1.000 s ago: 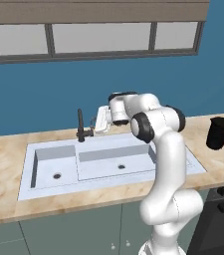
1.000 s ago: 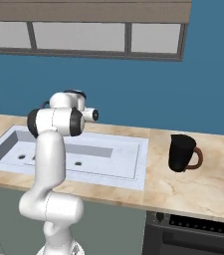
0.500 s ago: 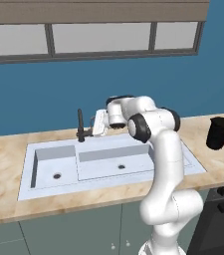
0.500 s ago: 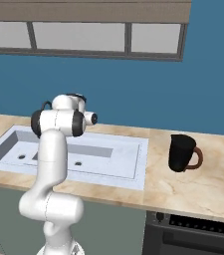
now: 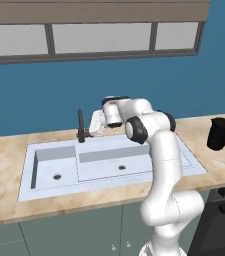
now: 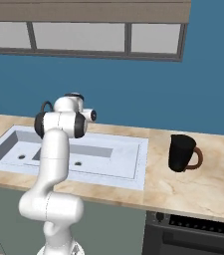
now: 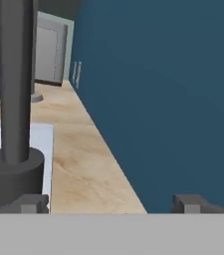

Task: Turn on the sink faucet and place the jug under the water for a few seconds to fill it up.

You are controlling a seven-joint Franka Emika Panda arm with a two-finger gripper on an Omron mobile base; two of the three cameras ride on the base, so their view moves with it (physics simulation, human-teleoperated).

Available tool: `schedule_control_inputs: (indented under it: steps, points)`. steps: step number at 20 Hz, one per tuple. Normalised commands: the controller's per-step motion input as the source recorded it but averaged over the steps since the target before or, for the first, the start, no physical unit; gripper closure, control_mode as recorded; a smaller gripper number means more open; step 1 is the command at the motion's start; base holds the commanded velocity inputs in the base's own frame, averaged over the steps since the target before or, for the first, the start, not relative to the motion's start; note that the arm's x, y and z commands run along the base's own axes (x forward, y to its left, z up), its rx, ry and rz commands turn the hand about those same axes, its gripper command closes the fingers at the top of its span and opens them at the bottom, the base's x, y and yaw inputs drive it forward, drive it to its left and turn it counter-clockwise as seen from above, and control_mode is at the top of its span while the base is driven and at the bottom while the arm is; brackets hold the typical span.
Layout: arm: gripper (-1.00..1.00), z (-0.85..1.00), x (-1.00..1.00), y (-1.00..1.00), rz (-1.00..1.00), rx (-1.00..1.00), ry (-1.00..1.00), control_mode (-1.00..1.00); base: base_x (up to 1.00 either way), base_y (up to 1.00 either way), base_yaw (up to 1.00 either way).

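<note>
Apparently end effector [image 7: 111, 201] open beside faucet [image 7: 15, 99].

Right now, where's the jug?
The jug stands upright on the counter right of the sink, apart from it, far right in the left base view.

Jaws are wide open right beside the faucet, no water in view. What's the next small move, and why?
Probably nudge the gripper sideways toward the sink faucet so the jaws meet its lever. In the hand view the post stands at the far left, off centre between the open jaws, and no stream falls into the sink. The jug sits untouched on the counter.
</note>
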Motion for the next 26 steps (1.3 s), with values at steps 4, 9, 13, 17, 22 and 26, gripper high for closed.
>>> schedule_control_inputs:
  steps: [4, 9, 13, 17, 22, 26]
  points:
    - [1.0, -0.46, 0.24, 0.29, 0.0, 0.01, 0.04, -1.0, 0.0, 0.0, 0.0]
    - [1.0, -0.33, 0.09, 0.02, -0.05, 0.04, 0.0, -1.0, 0.0, 0.0, 0.0]
    - [1.0, -0.22, 0.0, 0.0, -0.19, 0.04, 0.0, -1.0, 0.0, 0.0, 0.0]
    - [1.0, -0.13, 0.0, -0.06, -0.26, 0.07, 0.02, -1.0, 0.0, 0.0, 0.0]
    - [1.0, -0.03, 0.0, -0.53, -0.26, 0.13, 0.18, -1.0, 0.0, 0.0, 0.0]
    - [1.0, -0.2, 0.0, -0.74, -0.22, 0.13, 0.15, -1.0, 0.0, 0.0, 0.0]
